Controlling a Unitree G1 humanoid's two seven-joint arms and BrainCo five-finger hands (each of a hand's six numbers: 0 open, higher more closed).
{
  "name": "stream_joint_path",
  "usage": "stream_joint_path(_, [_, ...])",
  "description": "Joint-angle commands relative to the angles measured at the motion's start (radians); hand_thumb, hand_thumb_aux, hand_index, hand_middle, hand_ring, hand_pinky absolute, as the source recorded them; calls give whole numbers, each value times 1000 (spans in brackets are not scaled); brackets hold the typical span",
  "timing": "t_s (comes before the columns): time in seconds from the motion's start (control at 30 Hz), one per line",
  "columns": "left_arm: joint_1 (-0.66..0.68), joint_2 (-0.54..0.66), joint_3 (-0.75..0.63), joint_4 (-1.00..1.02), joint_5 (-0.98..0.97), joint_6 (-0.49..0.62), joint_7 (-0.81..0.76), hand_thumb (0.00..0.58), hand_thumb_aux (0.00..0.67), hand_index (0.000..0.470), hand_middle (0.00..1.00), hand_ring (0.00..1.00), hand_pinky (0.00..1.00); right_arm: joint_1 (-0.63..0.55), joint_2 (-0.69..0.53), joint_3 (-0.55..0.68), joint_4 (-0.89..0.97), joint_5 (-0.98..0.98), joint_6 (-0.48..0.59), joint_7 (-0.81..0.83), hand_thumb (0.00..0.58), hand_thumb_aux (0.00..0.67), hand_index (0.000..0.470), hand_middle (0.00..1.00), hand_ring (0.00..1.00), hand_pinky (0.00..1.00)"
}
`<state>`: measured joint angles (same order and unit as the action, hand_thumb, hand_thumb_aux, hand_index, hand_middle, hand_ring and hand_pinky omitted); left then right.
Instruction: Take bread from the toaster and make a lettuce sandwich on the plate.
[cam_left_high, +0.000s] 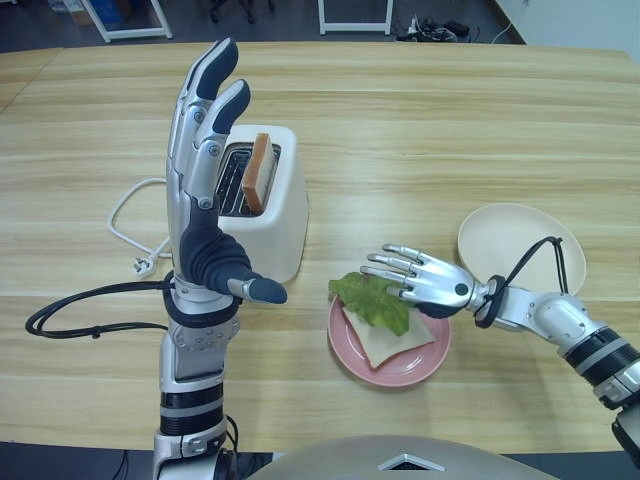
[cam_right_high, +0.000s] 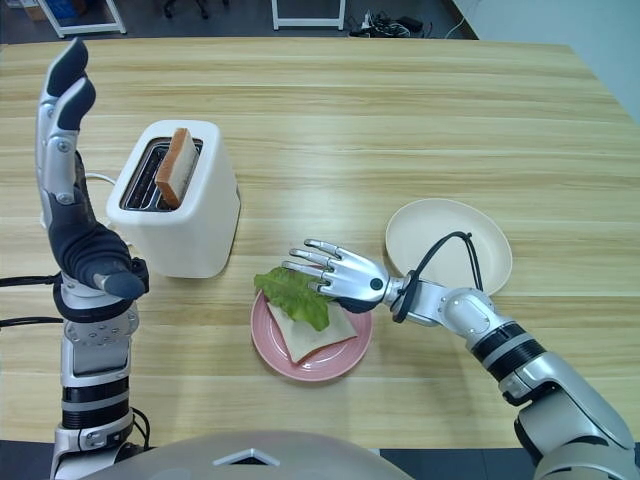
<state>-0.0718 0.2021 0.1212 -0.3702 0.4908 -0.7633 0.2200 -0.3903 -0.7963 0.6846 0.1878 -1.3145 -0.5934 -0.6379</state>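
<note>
Bread, one pale slice (cam_left_high: 388, 346), lies on the pink plate (cam_left_high: 400, 378) at the near edge of the table (cam_left_high: 420, 130). A green lettuce leaf (cam_left_high: 375, 298) lies on top of this slice and hangs a little over its left side. You see the right hand (cam_left_high: 430, 285) just above the leaf, palm down, with fingers stretched almost straight and nothing gripped. The left hand (cam_left_high: 205, 255) stands upright in front of the white toaster (cam_left_high: 285, 225), fingers straight and spread, holding nothing. A second, browned slice (cam_left_high: 261, 170) stands up out of the toaster slot. Right of the pink plate sits a cream dish (cam_left_high: 510, 225). A white plug (cam_left_high: 146, 266) lies left of the toaster.
</note>
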Motion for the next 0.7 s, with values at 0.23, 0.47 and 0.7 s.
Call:
stream_joint_path(0.23, [-2, -6, -3, 14, 3, 4, 1, 0, 0, 0, 0, 0, 0, 93, -74, -117, -157, 90, -32, 78, 580, 670, 470, 0, 0, 0])
stream_joint_path(0.47, [1, -4, 3, 5, -2, 6, -1, 0, 0, 0, 0, 0, 0, 149, -71, -112, -162, 114, -80, 164, 580, 670, 470, 0, 0, 0])
stream_joint_path(0.7, [5, -1, 10, -10, -8, 12, -6, 0, 0, 0, 0, 0, 0, 189, -84, -119, -158, 149, -141, 256, 580, 670, 470, 0, 0, 0])
